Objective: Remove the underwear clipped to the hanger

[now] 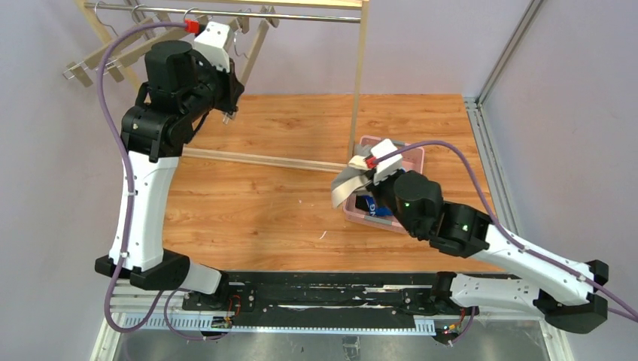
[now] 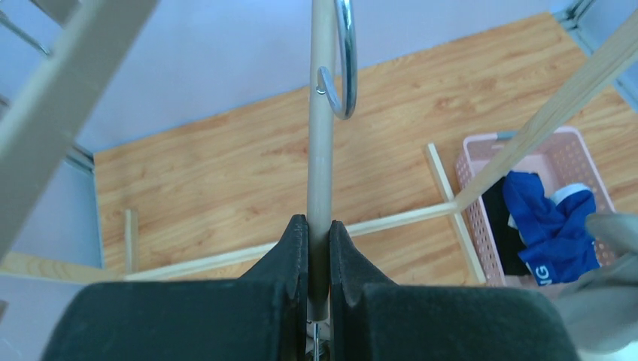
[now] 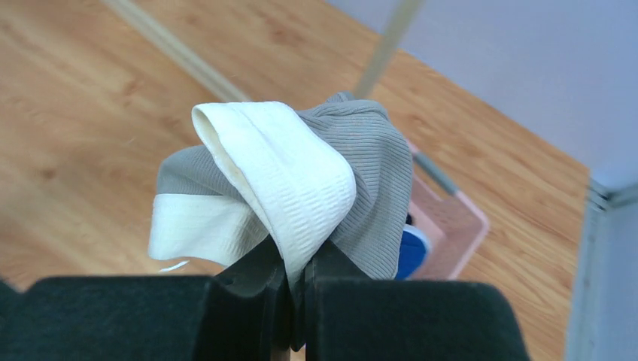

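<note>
My left gripper (image 2: pixel 319 229) is shut on the straight bar of the hanger (image 2: pixel 321 135), whose metal hook (image 2: pixel 344 68) rises above it. No underwear shows on this hanger. My right gripper (image 3: pixel 297 267) is shut on the grey underwear (image 3: pixel 369 165), pinching its white waistband (image 3: pixel 293 173). In the top view the grey underwear (image 1: pixel 350 184) hangs at the left edge of the pink basket (image 1: pixel 412 154). Inside the basket (image 2: pixel 560 150) lie the blue underwear (image 2: pixel 553 226) and the black underwear (image 2: pixel 500 218).
A wooden rack stands on the table: a post (image 1: pixel 360 83), a metal rail (image 1: pixel 226 13) across the top and a base bar (image 1: pixel 256 159) on the wood. Other wooden hangers (image 1: pixel 113 53) hang at the rail's left end.
</note>
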Motion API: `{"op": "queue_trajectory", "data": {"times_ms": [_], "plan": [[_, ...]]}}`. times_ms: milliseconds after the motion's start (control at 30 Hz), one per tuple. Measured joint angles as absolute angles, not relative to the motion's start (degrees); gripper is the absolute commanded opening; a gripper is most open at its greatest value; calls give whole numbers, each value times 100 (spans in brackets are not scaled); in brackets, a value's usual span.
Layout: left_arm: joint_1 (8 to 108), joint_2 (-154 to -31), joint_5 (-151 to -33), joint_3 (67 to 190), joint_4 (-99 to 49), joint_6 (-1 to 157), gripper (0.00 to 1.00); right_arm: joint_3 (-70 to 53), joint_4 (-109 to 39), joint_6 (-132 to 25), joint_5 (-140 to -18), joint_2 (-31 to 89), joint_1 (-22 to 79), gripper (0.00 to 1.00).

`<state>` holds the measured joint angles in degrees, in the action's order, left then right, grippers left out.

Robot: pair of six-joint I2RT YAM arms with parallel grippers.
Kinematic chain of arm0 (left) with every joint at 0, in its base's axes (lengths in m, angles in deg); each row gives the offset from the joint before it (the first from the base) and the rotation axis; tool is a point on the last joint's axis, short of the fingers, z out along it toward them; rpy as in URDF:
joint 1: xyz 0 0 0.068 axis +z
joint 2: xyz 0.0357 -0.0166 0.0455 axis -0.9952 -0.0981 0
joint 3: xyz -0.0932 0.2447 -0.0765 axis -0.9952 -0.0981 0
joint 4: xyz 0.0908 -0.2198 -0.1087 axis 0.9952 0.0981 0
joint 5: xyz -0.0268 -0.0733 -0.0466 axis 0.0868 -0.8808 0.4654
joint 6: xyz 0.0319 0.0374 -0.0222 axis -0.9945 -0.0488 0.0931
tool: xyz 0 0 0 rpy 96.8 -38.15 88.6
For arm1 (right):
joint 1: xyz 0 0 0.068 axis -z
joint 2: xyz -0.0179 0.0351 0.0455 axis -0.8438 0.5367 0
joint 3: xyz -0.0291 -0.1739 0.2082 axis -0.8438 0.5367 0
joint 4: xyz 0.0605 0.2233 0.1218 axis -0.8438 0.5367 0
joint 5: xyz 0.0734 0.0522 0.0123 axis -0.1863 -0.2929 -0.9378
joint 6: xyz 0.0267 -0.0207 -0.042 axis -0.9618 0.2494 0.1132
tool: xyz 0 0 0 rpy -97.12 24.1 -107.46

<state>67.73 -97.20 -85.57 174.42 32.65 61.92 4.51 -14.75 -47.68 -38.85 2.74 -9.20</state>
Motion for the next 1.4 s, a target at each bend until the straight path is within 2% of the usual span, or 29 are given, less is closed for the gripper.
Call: {"op": "queue_trajectory", "data": {"times_ms": [200, 533, 900, 1400], "plan": [[6819, -10166, -8714, 18373, 3271, 6197, 0, 401, -1516, -4207, -3173, -167, -166, 0], [6906, -10627, -8843, 18579, 3285, 6243, 0, 1144, -1934, -4021, -3468, -253, 1611, 0], [7044, -10728, -8941, 18611, 3009, 6398, 0, 1468, -2017, -4169, -3916, -108, 1906, 0], [7123, -10853, -9064, 18653, 2810, 6457, 0, 1765, -2240, -4397, -4244, 722, 2308, 0]]}}
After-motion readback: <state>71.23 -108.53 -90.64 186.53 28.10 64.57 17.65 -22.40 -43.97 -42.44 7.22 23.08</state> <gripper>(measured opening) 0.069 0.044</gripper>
